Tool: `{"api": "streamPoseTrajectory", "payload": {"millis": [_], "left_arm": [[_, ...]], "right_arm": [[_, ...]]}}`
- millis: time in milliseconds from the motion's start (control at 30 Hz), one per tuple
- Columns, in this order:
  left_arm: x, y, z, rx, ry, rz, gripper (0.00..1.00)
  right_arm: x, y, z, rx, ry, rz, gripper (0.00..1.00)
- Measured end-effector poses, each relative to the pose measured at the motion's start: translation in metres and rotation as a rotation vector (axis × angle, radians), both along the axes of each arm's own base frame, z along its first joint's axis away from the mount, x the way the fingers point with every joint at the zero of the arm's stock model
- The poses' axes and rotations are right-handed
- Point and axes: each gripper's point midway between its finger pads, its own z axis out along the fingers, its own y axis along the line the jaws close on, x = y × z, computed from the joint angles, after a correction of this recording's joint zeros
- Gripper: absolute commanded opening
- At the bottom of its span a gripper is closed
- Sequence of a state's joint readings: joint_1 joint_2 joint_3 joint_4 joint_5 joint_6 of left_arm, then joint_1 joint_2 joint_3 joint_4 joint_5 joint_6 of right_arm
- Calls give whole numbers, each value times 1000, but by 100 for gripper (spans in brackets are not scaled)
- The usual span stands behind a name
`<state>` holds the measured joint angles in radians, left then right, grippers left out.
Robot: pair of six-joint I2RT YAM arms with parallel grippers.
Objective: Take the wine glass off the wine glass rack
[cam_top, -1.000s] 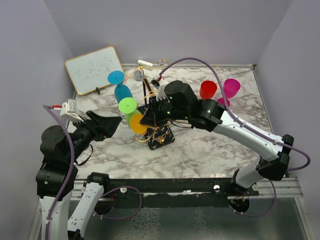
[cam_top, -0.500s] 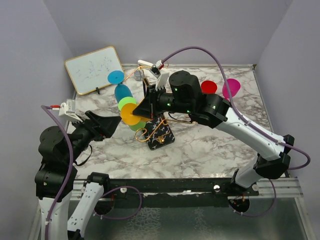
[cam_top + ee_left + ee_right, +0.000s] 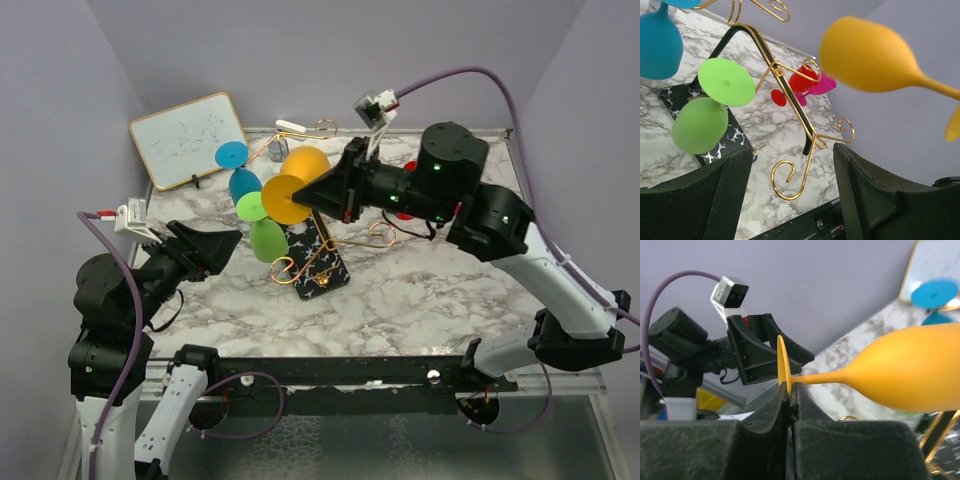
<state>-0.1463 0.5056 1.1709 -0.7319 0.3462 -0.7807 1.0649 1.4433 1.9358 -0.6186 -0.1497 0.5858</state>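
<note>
The wine glass rack (image 3: 322,268) stands in the middle of the table, with a green glass (image 3: 268,240) hanging on it. The right gripper (image 3: 789,390) is pressed thin on the foot disc of the orange wine glass (image 3: 303,165), held sideways above the rack and apparently free of the wires. The left gripper (image 3: 232,238) is spread wide and holds nothing. The glass looks light and smooth, so the thin foot may slip; the stem seems safer.

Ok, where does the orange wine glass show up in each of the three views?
Top external: the orange wine glass is at centre, its foot at the tip of the right claw.
Left wrist: upper right, bowl blurred, stem running off the right edge.
Right wrist: right half, with its foot pinched in the claw.
Shared landmark: the blue wine glass.
</note>
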Motion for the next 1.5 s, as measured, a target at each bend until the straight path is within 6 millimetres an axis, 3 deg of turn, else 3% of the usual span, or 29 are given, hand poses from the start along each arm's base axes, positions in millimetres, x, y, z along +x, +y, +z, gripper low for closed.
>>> {"api": "streamPoseTrajectory", "payload": {"millis": [133,233,367,433,533,600,667,767,1000,1500], "left_arm": [[5,-3,5,-39,-10,-6,68],[14,-10,8,-80,-4,-31,68],[28,-24,20,-165,5,-94,69],[35,-32,32,-222,6,-136,70],[42,-43,46,-310,23,-195,73],[44,-49,56,-369,49,-233,75],[44,-54,67,-415,70,-270,76],[43,-60,78,-461,93,-314,76],[40,-65,86,-523,131,-364,75],[43,-66,84,-569,168,-372,75]], "right_arm": [[-1,-34,34,-8,-291,-27,1],[22,-71,37,-104,-564,-187,1],[63,-105,-11,-364,-832,-377,1],[78,-111,-37,-492,-933,-416,1],[96,-101,-78,-645,-1043,-402,1],[101,-97,-93,-695,-1101,-385,1],[101,-94,-88,-683,-1144,-392,1],[97,-89,-63,-600,-1207,-416,1],[77,-68,-29,-419,-1294,-358,1],[48,-3,-49,-354,-1395,-195,1]]}}
